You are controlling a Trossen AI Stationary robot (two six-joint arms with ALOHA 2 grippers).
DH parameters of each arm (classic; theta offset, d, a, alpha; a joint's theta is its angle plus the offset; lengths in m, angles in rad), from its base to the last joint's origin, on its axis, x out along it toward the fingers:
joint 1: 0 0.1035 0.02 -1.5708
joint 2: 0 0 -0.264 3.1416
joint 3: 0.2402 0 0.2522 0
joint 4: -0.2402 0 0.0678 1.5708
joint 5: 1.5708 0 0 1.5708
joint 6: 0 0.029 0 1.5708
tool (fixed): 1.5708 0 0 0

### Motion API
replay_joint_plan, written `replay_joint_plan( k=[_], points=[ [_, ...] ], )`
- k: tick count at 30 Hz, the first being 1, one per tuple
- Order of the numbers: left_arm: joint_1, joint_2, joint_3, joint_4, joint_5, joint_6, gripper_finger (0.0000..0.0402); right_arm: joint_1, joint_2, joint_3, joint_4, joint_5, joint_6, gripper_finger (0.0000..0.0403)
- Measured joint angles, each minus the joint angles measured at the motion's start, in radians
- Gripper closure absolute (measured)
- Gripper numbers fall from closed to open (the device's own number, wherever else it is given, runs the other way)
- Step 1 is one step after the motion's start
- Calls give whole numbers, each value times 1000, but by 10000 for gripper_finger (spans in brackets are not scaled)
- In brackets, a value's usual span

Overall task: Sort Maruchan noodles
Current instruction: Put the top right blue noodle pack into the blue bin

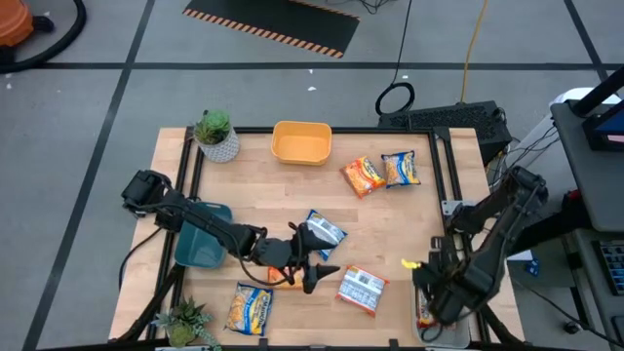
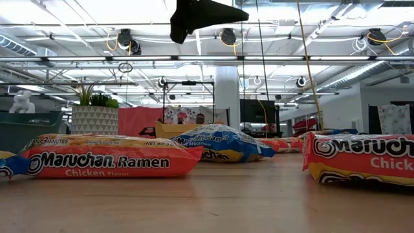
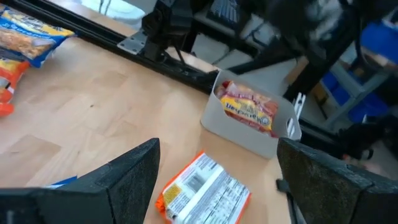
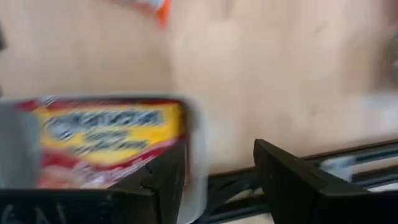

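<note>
A: Where do we see the noodle packets, taking the yellow bin as our mark?

B: An orange packet and a blue one lie just right of the yellow bin. A blue packet sits well below the bin, mid-table. Lower still we find a packet turned label-down, and another blue packet lower and to the left, near the table's front edge. One more packet rests inside the clear bin, far from the yellow bin at the table's right front corner.

A: And the arms?

B: The left gripper hangs over the table just below the blue packet, jaws spread wide with nothing between them. The right gripper hovers beside the clear bin, its fingers apart and empty too.

A: Anything else?

B: A potted plant stands left of the yellow bin, and a teal bin lies farther down that side.
</note>
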Motion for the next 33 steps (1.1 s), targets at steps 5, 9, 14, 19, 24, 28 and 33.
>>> replay_joint_plan(
  k=[5,9,14,19,24,28,33],
  points=[
    [46,0,0,-143,128,-6,73,-59,-54,0,-22,221,-108,223],
    [82,0,0,-297,166,-11,73,-122,-76,0,-15,387,-201,223],
    [128,0,0,-376,178,-20,73,-280,-70,-19,-6,434,-281,223],
    [167,0,4,-375,215,4,73,-459,-68,-115,116,426,-499,223],
    [179,0,4,-382,227,0,73,-633,-67,-241,304,303,-767,223],
    [179,0,4,-413,228,4,73,-748,-67,-347,477,188,-903,222],
    [175,0,5,-458,227,0,73,-852,-67,-441,613,191,-1005,212]
  ],
)
